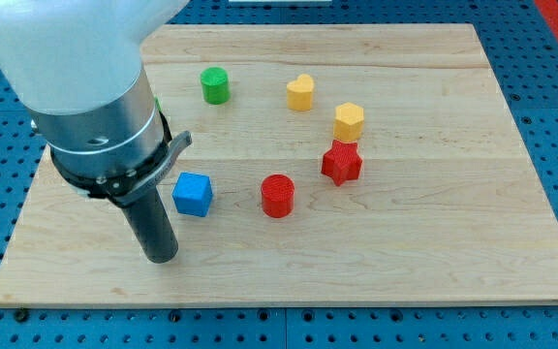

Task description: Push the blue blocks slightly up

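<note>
A blue cube (193, 194) lies on the wooden board (434, 242), left of centre. My tip (163, 258) rests on the board just below and to the left of the blue cube, a short gap apart from it. Only one blue block shows; the arm's large body covers the board's upper left part and may hide others.
A red cylinder (278, 196) lies right of the blue cube. A red star-shaped block (341, 163) lies further right, with a yellow hexagonal block (349, 121) above it. A yellow heart-shaped block (301, 93) and a green cylinder (215, 85) lie near the top.
</note>
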Available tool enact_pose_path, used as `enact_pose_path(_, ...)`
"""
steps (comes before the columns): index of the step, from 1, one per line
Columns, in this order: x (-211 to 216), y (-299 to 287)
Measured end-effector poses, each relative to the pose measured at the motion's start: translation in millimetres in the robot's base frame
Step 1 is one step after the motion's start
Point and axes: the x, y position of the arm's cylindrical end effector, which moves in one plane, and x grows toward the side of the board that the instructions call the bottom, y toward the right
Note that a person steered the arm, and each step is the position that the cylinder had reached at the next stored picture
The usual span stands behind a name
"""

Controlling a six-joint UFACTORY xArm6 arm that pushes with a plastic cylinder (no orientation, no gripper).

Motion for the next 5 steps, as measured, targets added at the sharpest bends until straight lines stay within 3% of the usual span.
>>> enact_pose_path(1, -13.9, 1.0)
enact_pose_path(3, -49.0, -65.7)
enact_pose_path(5, -92.6, -66.4)
